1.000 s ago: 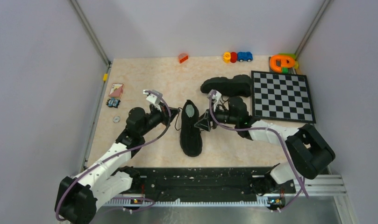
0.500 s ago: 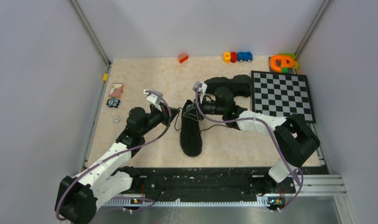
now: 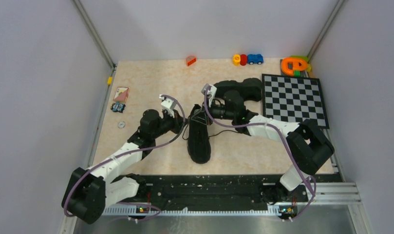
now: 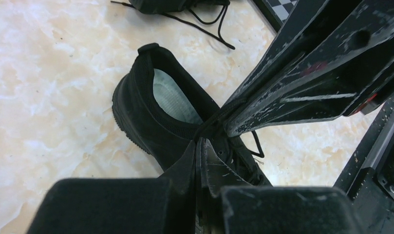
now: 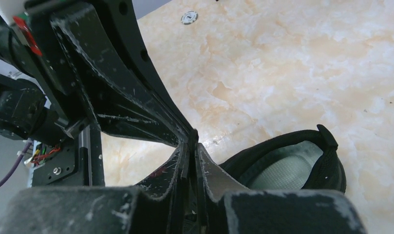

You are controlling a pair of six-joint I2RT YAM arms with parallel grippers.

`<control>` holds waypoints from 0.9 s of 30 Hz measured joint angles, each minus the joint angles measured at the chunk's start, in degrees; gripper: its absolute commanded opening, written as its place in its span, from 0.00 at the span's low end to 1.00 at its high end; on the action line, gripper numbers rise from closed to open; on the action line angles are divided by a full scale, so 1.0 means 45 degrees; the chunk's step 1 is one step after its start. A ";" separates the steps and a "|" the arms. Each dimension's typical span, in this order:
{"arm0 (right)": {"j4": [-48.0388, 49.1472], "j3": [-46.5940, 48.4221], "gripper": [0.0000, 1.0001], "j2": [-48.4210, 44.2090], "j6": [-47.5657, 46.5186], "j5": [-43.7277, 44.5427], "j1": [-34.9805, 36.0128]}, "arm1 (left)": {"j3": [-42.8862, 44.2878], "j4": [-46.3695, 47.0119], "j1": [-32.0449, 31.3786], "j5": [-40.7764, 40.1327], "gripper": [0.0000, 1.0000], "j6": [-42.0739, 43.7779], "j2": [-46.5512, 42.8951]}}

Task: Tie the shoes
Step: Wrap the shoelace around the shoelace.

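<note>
Right hand (image 3: 198,116) is hanging over the all-black low-top lace-up sneaker (image 3: 198,142) lying mid-bench, having swung in and clamped down, seemingly pinching its thin black lace (image 4: 218,116); left hand (image 3: 184,125), pressed together, is crowding alongside, so knotting looks to be starting.

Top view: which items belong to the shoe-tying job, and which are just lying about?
Job:
- near shoe
- far shoe
- left gripper
- right gripper

Lying about:
- chessboard
- blue toy car
- orange brick
- orange-and-green toy
- patterned card
- small disc
</note>
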 measured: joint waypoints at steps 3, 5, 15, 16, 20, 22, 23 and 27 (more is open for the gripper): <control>0.0024 -0.0010 0.11 -0.0131 0.0160 0.0175 0.0000 | 0.0000 0.0024 0.0000 0.0194 0.00 0.0049 0.0209; 0.0136 -0.0010 0.10 -0.0238 0.0243 0.0325 0.0000 | -0.0058 0.0301 0.0000 0.0325 0.00 0.0053 0.0214; 0.0287 -0.0015 0.15 -0.0369 0.0583 0.0748 0.0000 | -0.0491 0.1302 0.0000 0.0733 0.00 0.0146 -0.0321; 0.0287 -0.0010 0.18 -0.0369 0.0622 0.0758 0.0000 | -0.0520 0.1404 0.0000 0.0772 0.00 0.0141 -0.0321; 0.0291 -0.0010 0.21 -0.0369 0.0767 0.0787 0.0000 | -0.0593 0.1817 0.0000 0.1015 0.00 0.0131 -0.0301; 0.0291 -0.0010 0.12 -0.0369 0.0782 0.0782 0.0000 | -0.0593 0.1923 0.0000 0.1083 0.00 0.0131 -0.0296; 0.0291 -0.0010 0.08 -0.0369 0.0792 0.0767 0.0000 | -0.0593 0.1938 0.0000 0.1088 0.00 0.0131 -0.0296; 0.0287 -0.0010 0.20 -0.0374 0.0874 0.0695 0.0000 | -0.0593 0.1938 0.0000 0.1093 0.00 0.0131 -0.0296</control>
